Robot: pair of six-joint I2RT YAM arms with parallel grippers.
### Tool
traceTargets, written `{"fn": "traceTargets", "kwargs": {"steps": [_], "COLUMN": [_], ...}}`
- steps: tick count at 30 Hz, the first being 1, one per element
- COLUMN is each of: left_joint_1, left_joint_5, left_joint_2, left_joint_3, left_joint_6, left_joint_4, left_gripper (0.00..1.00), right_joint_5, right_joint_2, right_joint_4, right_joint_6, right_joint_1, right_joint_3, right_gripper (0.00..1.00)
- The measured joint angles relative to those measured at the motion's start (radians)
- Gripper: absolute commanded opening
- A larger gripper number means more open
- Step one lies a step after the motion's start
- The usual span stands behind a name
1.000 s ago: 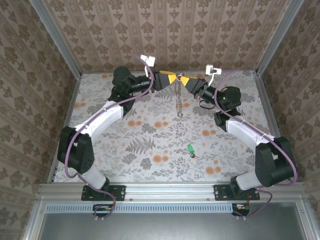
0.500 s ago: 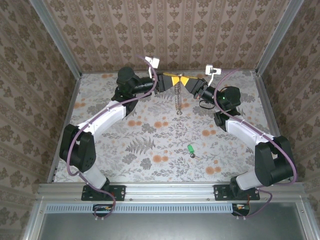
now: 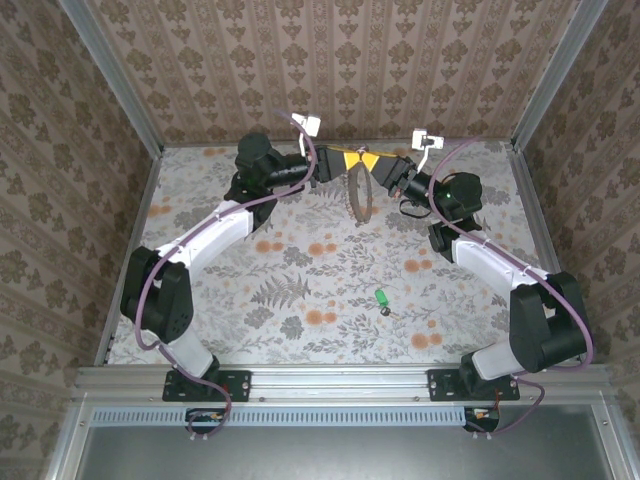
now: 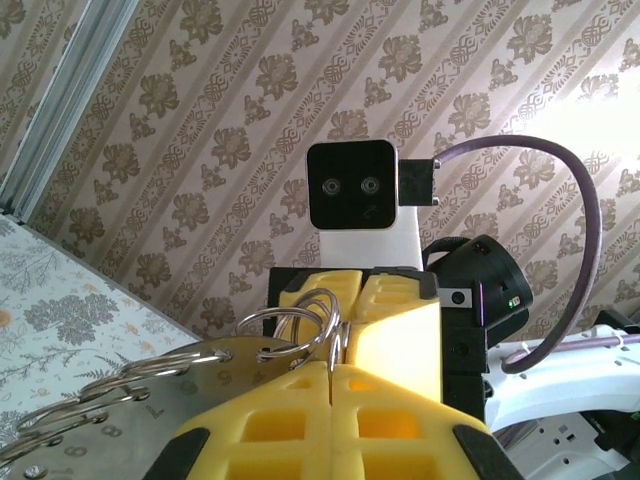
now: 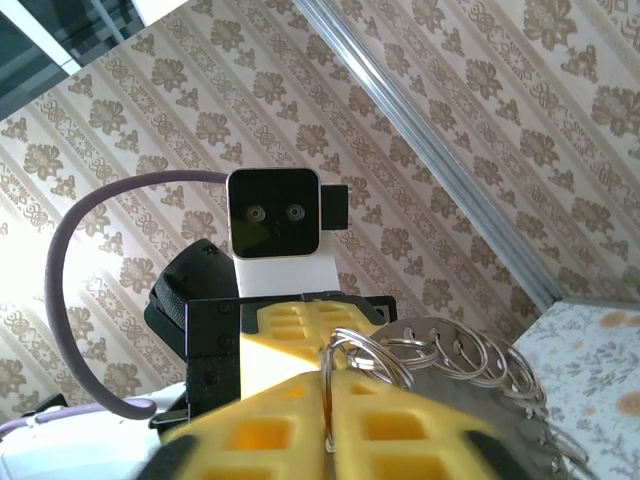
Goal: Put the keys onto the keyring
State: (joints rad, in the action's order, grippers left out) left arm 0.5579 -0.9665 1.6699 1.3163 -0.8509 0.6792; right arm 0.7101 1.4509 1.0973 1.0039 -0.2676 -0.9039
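Over the far middle of the flower-patterned desk [image 3: 250, 300], the two arms meet tip to tip with the keyring [image 4: 185, 378] between them; it reads as a thin brownish hoop in the top view, while the wrist views show a flat metal band stamped with numerals and strung with small wire split rings [image 4: 300, 318]; the left jaws, a pair of yellow plastic fingers [image 4: 260, 430], are pressed fully together on one of these rings, so that the hoop hangs beneath them, seemingly off the desk; the right jaws, matching yellow fingers [image 5: 410, 425], face them from just beside and stand a hair's slit apart, with a ring wire running down into the slit; whether they pinch that wire or merely flank it cannot be told; holding the hoop aloft from both sides probably serves to steady it and to present one ring for threading; the tiny key with bright green head and short silvery blade [image 3: 381, 298] lies alone on the desk, well apart from the hoop and nearer the arm bases; judged from this layout, the key is not yet fetched, and one arm would have to let go to fetch it.
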Motion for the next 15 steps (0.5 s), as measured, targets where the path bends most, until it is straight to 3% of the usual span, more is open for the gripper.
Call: {"fn": "traceTargets", "kwargs": {"steps": [4, 9, 15], "left_joint_1": [0.000, 0.000, 0.000], "left_joint_5": [-0.005, -0.006, -0.007], "left_joint_2": [-0.001, -0.014, -0.073], "left_joint_3": [0.000, 0.035, 0.111], "left_joint_6": [0.063, 0.232, 0.454], "left_joint_4": [-0.066, -0.256, -0.481], "left_gripper": [0.00, 0.00, 0.00], "right_joint_5": [-0.002, -0.003, 0.062], "right_joint_2": [-0.031, -0.128, -0.167], "right_joint_4": [-0.058, -0.160, -0.274], "right_joint_6": [-0.006, -0.029, -0.070], "right_joint_1": [0.045, 0.107, 0.110], "right_joint_3": [0.001, 0.002, -0.054], "right_gripper": [0.40, 0.41, 0.41]}}
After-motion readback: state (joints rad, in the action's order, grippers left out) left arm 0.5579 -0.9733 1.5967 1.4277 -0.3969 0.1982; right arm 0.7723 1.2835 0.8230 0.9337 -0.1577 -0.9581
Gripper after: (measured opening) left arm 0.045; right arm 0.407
